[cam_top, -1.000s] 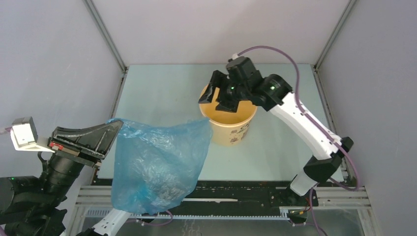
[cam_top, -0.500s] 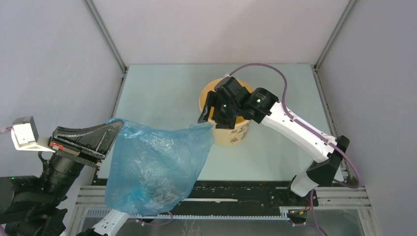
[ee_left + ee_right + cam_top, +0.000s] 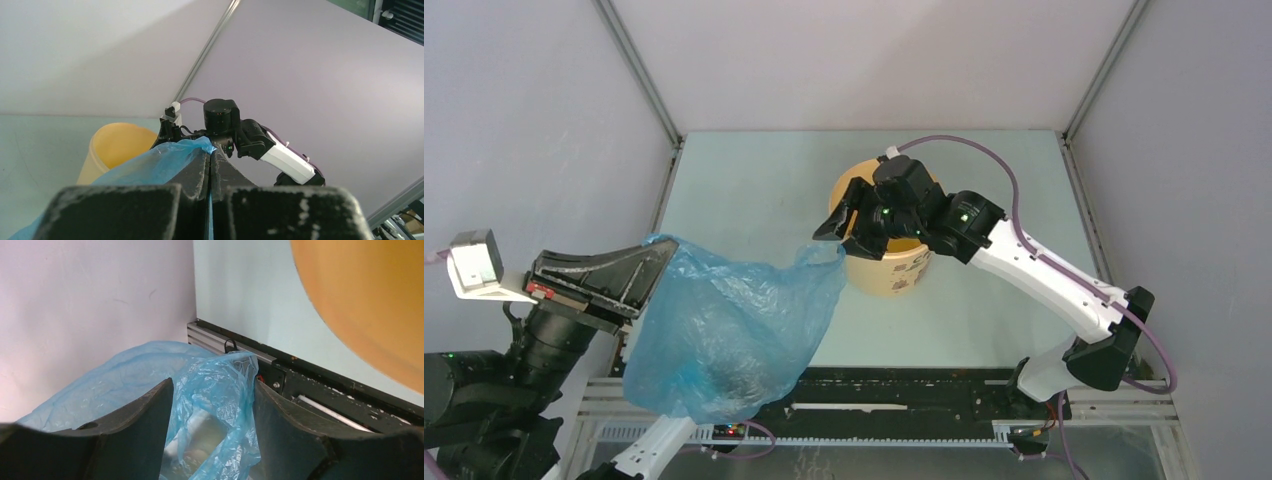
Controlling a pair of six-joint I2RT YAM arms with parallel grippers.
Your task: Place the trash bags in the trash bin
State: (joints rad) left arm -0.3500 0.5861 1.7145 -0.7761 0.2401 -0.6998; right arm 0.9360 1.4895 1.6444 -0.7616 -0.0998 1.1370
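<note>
1. The left gripper [image 3: 662, 258], at the lower left of the overhead frame, was clenched on one upper corner of the blue trash bag [image 3: 724, 330]. Its own wrist camera showed the two fingers [image 3: 197, 172] pressed flat together with the film pinched between them.
2. The bag hung spread in the air between the two grippers. Its wrinkled body sagged past the near edge of the table [image 3: 754, 190] and over the black rail [image 3: 904, 395] at the bottom of the frame.
3. The right arm [image 3: 1034, 275] stretched in from the lower right and crossed the top of the bin [image 3: 894, 272]. This brought the right gripper [image 3: 832, 238] to the bag's other upper corner, just left of the rim.
4. In the right wrist view, that gripper's fingers [image 3: 145, 412] stood apart, unclenched. The crumpled tip of the bag rose in the gap between them, close against the finger on the right of the frame.
5. The yellow bin stood upright on the table at the centre of the overhead frame, its mouth partly hidden by the right arm.
6. The bag was outside the bin, with its nearest corner just beside the rim and the rest trailing to the lower left.
</note>
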